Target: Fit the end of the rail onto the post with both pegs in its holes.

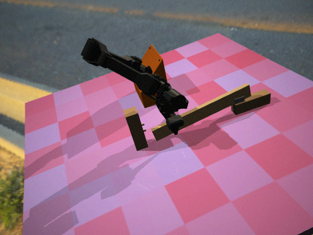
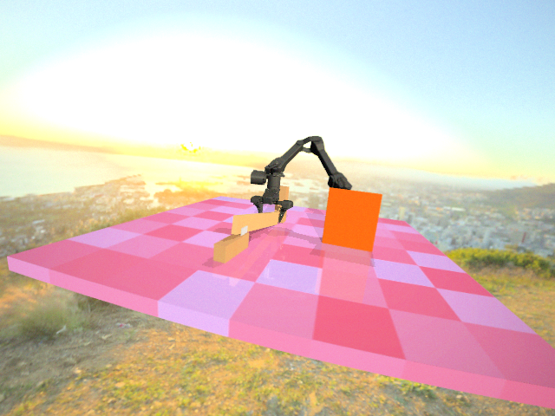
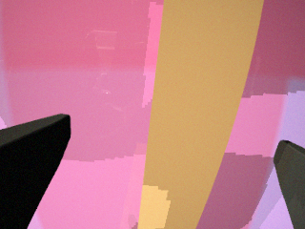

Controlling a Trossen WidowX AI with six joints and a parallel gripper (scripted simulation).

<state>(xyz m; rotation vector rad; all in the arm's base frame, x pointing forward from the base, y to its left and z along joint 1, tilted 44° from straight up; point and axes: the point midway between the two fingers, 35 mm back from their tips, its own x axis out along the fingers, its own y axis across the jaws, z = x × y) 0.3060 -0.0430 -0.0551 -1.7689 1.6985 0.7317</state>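
Note:
The long rail point(image 1: 212, 108) point(image 2: 255, 221) point(image 3: 200, 95) slopes down from the bracket point(image 1: 239, 100) point(image 2: 244, 230) on the low footboard block point(image 1: 252, 104) point(image 2: 229, 249). Its near end is down at the table, a short gap from the upright post point(image 1: 136, 131) point(image 2: 284, 193). Two pegs point(image 1: 144, 130) stick out of the post toward the rail. My gripper point(image 1: 174, 124) point(image 2: 270, 217) point(image 3: 178, 139) is open and points down over the rail's near part, one finger on each side, with space between each finger and the rail. The holes in the rail's end are not visible.
An orange block point(image 1: 151, 61) point(image 2: 351, 219) stands by the arm's base, behind the rail in the top view. The checkered table point(image 1: 197, 202) point(image 2: 358, 322) carries everything. The arm arches over from the orange block toward the rail.

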